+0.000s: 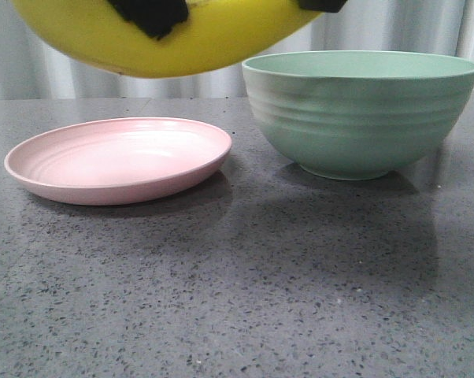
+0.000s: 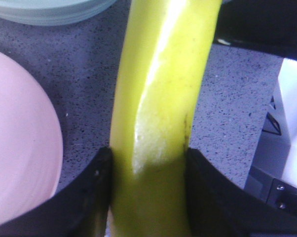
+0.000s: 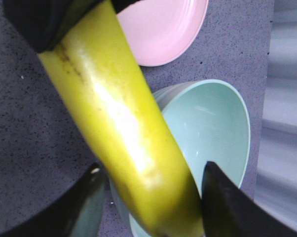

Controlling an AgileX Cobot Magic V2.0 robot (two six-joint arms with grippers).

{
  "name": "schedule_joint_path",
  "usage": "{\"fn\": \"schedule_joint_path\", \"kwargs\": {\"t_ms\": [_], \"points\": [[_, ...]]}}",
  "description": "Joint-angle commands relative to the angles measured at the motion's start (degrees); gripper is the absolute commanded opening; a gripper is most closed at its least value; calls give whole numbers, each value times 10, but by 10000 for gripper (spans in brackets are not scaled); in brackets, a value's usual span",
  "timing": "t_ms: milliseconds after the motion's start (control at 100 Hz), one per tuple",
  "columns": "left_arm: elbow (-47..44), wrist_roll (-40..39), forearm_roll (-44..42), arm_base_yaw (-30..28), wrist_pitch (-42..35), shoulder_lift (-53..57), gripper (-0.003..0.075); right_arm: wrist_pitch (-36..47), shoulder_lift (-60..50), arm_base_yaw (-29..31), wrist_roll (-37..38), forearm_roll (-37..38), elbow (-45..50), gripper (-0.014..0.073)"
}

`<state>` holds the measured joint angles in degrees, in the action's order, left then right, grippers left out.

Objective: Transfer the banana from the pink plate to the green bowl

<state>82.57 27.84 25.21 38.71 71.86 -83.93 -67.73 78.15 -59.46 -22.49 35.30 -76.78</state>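
The banana point(image 1: 190, 43) is held in the air between both grippers, the left gripper point(image 2: 148, 197) closed on it, the right gripper point(image 3: 151, 197) around it. The pink plate point(image 1: 119, 161) is empty; the carry step is judged underway, and a move over the green bowl point(image 1: 359, 114) is required.

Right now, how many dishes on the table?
2. The pink plate sits on the left, empty; the green bowl stands to its right, apart from it. The banana is held above them.
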Motion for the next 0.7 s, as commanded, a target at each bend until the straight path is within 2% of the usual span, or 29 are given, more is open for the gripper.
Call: {"fn": "schedule_joint_path", "kwargs": {"t_ms": [0,90,250,320,430,520,590,690], "points": [[18,-11,51,4,13,20,-18,1,-11,14,11,26,-17,91],[18,-17,51,4,13,20,-18,-1,-11,16,11,26,-17,-83],[18,-21,51,2,13,20,5,2,-11,16,11,26,-17,-79],[18,-21,51,3,13,20,73,1,-11,16,11,26,-17,-79],[18,-21,51,3,13,20,268,-1,-11,16,11,26,-17,-79],[18,-21,49,3,13,20,386,-2,-11,16,11,26,-17,-79],[18,-21,48,3,13,20,433,-2,-13,16,11,25,-17,-79],[26,-21,44,-1,13,20,436,-2,-19,16,11,24,-18,-79]]}}
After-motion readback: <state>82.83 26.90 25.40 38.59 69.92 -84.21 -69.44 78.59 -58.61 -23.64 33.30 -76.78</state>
